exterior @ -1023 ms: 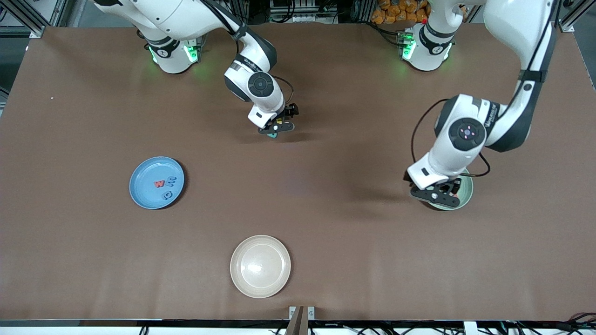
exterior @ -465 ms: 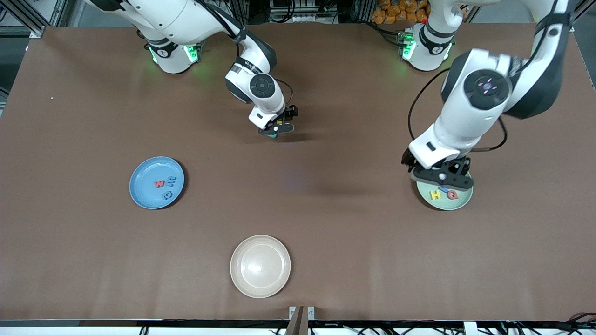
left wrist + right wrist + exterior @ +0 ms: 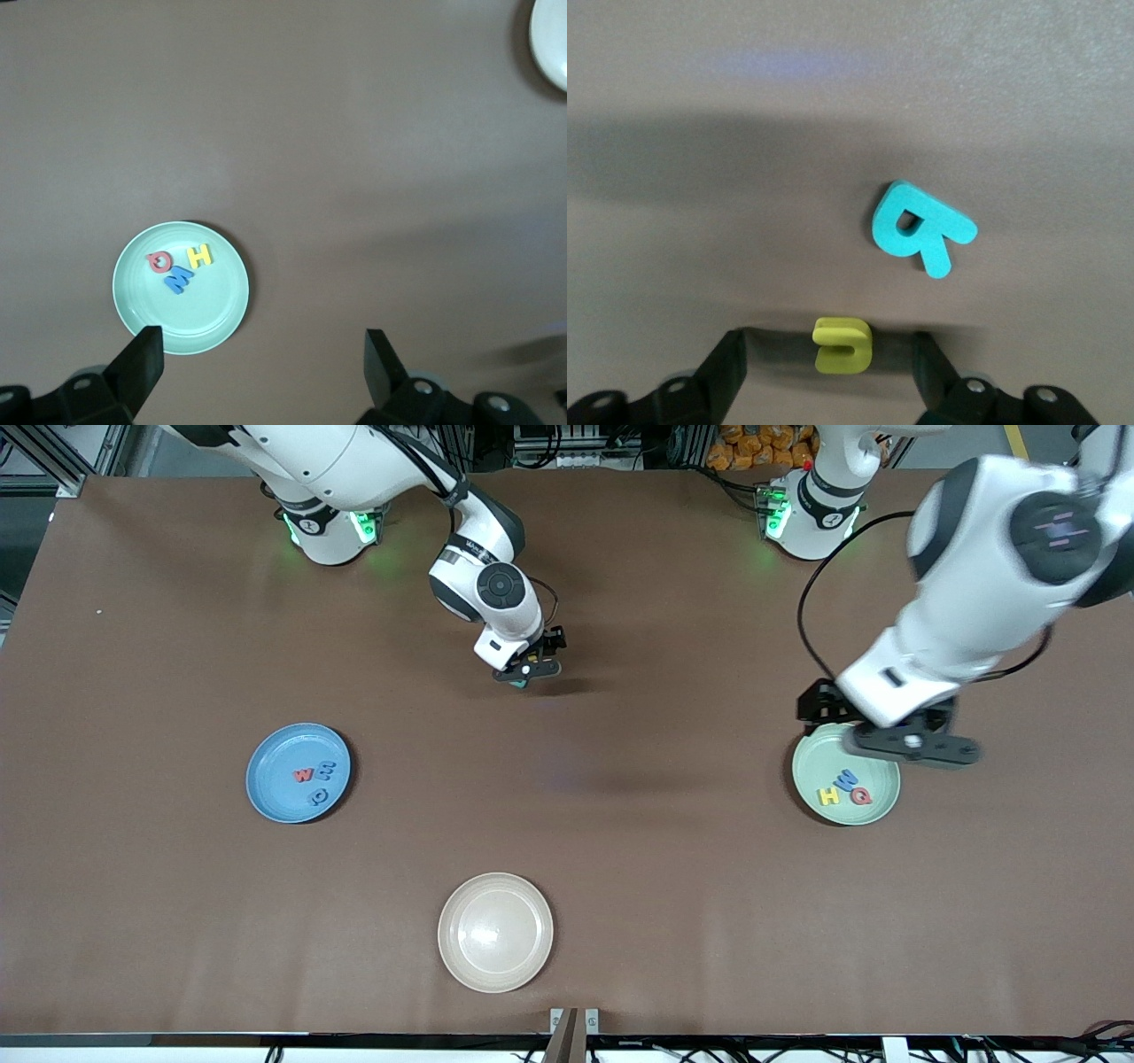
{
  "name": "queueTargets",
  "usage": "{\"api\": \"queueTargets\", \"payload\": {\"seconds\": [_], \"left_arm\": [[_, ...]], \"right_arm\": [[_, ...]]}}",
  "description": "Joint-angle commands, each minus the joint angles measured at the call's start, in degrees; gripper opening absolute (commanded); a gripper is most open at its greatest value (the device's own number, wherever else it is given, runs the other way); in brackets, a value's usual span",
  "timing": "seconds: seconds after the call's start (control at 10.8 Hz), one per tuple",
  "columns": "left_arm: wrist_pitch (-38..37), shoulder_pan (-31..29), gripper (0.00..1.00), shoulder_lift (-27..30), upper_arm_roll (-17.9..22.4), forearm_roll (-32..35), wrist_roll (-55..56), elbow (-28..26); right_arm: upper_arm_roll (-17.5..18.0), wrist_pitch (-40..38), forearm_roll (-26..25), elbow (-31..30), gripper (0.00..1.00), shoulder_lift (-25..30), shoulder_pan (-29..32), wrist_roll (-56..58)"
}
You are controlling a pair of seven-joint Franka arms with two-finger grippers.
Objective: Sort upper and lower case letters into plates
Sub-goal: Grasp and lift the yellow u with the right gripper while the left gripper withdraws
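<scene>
We see the sky blue plate (image 3: 298, 772) toward the right arm's end, holding small red and blue letters. The mint green plate (image 3: 845, 774) toward the left arm's end holds a yellow H (image 3: 202, 256), blue W (image 3: 179, 280) and red Q (image 3: 159, 262). The left gripper (image 3: 259, 354) hangs spread above it. The right gripper (image 3: 828, 354), fingers apart, straddles a lime letter (image 3: 843, 344) beside a teal R (image 3: 920, 227).

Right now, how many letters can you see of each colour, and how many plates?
Red foam letters: 2 (w, Q)
Blue foam letters: 3 (two on the sky blue plate, W)
Yellow foam letter H: 1
Teal foam letter R: 1
Lime foam letter: 1
Round plates: 3 (sky blue, mint green, beige)
Total: 11
</scene>
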State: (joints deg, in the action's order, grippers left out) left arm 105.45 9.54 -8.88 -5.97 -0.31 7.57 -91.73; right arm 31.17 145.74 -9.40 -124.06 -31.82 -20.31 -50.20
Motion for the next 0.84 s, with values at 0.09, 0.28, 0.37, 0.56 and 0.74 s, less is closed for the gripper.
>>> {"api": "queueTargets", "payload": {"seconds": [0.09,0.28,0.37,0.56,0.74], "left_arm": [[-2.4,0.8,1.0,2.4,1.5,-1.9,0.2,0.6],[-4.5,1.4,1.0,3.0,1.5,-1.5,0.1,1.5],[-4.6,2.1,1.0,2.6,1.4,0.3,0.0,1.6],[-4.6,4.0,1.0,1.9,1.4,0.7,0.0,1.6],[-4.6,3.5,1.0,1.3,1.2,0.7,-0.5,1.6]], "right_arm": [[0.1,1.3,-2.7,0.1,0.7,-1.0,0.0,-1.6],[0.1,1.3,-3.3,0.1,0.58,-1.1,0.0,-1.6],[0.1,1.3,-3.9,0.0,0.47,-1.1,0.1,-1.6],[0.1,1.3,-4.0,0.0,0.4,-1.1,0.1,-1.6],[0.1,1.3,-4.1,0.0,0.27,-1.1,0.4,-1.6]]}}
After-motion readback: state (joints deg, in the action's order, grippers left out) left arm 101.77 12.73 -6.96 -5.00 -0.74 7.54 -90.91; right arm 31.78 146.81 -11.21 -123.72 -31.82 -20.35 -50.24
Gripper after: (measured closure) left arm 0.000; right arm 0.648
